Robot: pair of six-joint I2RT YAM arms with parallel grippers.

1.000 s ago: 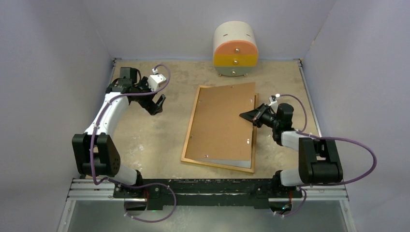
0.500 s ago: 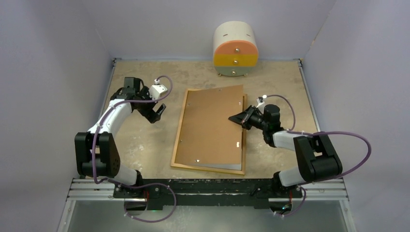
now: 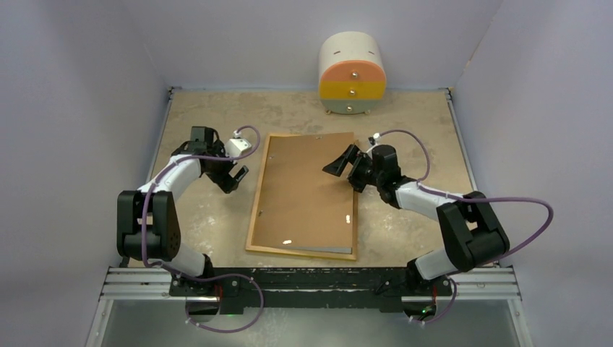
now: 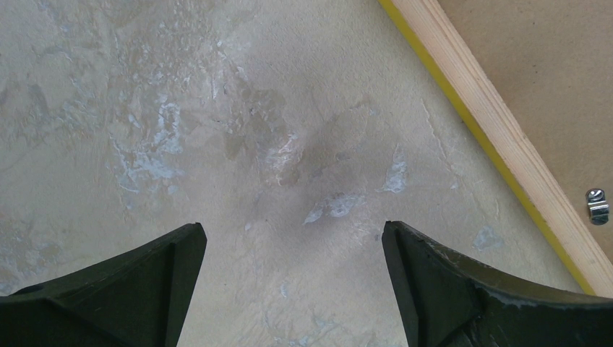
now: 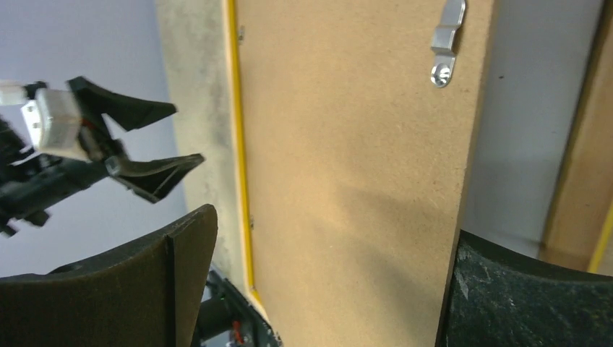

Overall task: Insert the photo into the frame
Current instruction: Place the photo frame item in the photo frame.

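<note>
Seemingly close: the backing board (image 3: 303, 191) lies askew over the face-down frame (image 4: 488, 108), with a pale sheet, probably the photo (image 5: 506, 144), peeking out lower right, and left hand (image 3: 236, 177) and right hand (image 3: 337, 163) both spread, empty.

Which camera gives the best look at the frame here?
Top external: the whole frame lies back-up, with the backing board over it. Left wrist catches only a stretch of its wood rail; right wrist, a thin yellow edge beside the board.
</note>
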